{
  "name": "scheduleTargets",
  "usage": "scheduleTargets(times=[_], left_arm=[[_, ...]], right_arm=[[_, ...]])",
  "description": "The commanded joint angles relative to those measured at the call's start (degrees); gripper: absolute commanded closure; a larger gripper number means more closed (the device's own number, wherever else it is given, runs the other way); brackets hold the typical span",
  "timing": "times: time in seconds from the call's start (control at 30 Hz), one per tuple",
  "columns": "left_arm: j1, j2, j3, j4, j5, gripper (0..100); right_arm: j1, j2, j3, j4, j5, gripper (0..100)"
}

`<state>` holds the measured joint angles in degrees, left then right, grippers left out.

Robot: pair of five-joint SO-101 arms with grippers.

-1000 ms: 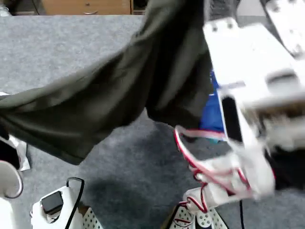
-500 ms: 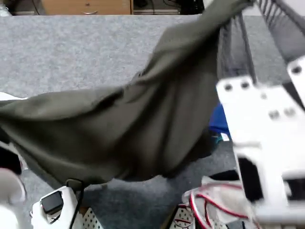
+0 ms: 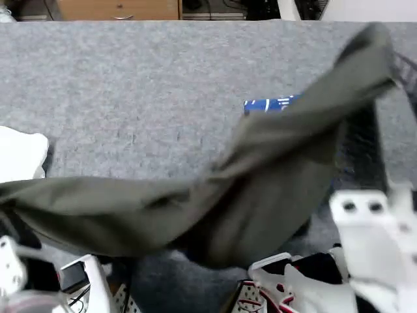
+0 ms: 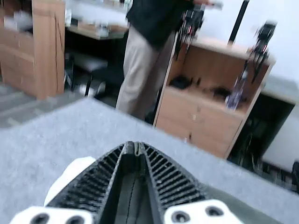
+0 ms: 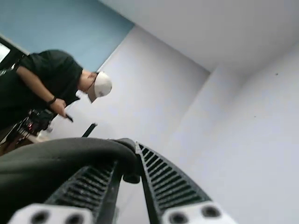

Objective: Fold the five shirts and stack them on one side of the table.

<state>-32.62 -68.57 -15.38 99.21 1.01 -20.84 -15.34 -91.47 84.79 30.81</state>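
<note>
My right gripper [image 5: 135, 158] pinches one end of the olive shirt [image 3: 260, 189]. My left gripper [image 4: 138, 148] has its fingers pressed together, I judge on the other end, so the shirt hangs stretched above the grey table [image 3: 130, 85]. I should lower both ends level and taut to lay it flat. The shirt's left end is cut off, and the cloth half hides a blue item [image 3: 267, 104].

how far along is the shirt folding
Early, it seems. Done: no stack of folded shirts is visible; a white cloth and a blue item lie apart on the table, and it is unclear whether they are folded. In hand: the green shirt is stretched in the air, the right gripper shut on one end and the left gripper shut too. Left: laying it down, folding it, stacking all five.
</note>
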Motion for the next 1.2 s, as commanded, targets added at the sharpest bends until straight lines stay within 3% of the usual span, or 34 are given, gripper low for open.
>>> scheduleTargets(times=[0.0, 0.13, 0.4, 0.5, 0.6, 0.73, 0.87, 1.0, 1.17], left_arm=[[-0.1, 0.4, 10.5, -6.7, -0.2, 98], [0.0, 0.6, 27.8, -21.3, -0.1, 98], [3.0, 3.3, 60.0, -63.8, -0.1, 98], [4.0, 10.7, 66.0, -80.5, -0.1, 97], [4.6, 22.8, 63.5, -87.9, 1.0, 94], [4.2, 41.4, 50.0, -88.3, 5.0, 93], [4.5, 53.9, 34.3, -80.4, 5.4, 94], [4.6, 56.0, 25.3, -68.6, 5.5, 98], [5.1, 54.0, 23.9, -62.9, 5.5, 98]], right_arm=[[-0.8, 4.1, 6.5, -3.4, 0.5, 99.4], [-0.8, 9.7, 15.6, -10.9, 0.4, 99.4], [-0.8, 27.4, 34.1, -36.0, 0.5, 99.4], [-0.8, 35.7, 37.5, -49.1, 0.5, 99.4], [-0.8, 43.9, 37.6, -57.7, 0.5, 99.4], [-0.8, 51.7, 35.4, -63.2, 0.5, 99.4], [-0.8, 57.0, 29.5, -63.5, 0.4, 99.4], [0.8, 58.4, 22.7, -57.5, 0.1, 99.4], [1.0, 58.5, 14.1, -46.9, 0.1, 99.4]])
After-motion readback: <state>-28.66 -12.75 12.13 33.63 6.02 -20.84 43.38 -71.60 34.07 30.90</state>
